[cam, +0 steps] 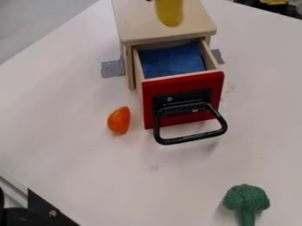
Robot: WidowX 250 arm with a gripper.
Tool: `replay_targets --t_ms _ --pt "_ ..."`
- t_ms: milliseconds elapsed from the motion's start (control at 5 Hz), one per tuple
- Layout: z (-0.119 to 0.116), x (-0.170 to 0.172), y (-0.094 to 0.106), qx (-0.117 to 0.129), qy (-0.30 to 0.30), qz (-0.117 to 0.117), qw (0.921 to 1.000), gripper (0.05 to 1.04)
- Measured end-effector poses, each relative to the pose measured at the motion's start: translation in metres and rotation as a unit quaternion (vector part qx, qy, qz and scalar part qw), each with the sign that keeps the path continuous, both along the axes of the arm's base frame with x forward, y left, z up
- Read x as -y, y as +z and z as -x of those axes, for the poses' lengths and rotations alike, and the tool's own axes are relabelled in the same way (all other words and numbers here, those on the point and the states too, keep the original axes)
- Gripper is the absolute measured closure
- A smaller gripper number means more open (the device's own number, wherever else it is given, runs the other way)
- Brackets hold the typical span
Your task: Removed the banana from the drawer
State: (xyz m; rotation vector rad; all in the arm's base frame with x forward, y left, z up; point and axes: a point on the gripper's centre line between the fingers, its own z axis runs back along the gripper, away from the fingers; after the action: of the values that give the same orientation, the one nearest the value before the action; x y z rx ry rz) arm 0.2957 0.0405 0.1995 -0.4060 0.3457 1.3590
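The lower part of a yellow banana (pixel 170 12) shows at the top edge, over the wooden top of the drawer box (pixel 130 22). Whether it touches the wood I cannot tell. Beside its left side, a small dark bit, seemingly of my gripper (pixel 149 1), is cut off by the view's edge. The drawer (pixel 184 84) is pulled out, with a red front and a black handle (pixel 190 139). A blue cloth-like lining (pixel 171 61) covers its inside, and no banana shows in it.
An orange toy piece (pixel 119 120) lies left of the drawer. Green toy broccoli (pixel 246 201) is at the lower right. Grey tape (pixel 112 69) is stuck beside the box. Black hardware (pixel 44 212) occupies the lower left corner, and dark and yellow items stand at the upper right.
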Motion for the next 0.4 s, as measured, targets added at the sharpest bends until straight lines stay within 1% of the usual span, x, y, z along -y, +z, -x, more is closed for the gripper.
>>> replay_targets --t_ms 200,400 --pt "0.005 -0.029 0.003 0.008 0.042 -0.025 0.9988 0.612" --pt "-0.007 -0.056 -0.004 0.02 0.079 -0.061 0.9948 0.612"
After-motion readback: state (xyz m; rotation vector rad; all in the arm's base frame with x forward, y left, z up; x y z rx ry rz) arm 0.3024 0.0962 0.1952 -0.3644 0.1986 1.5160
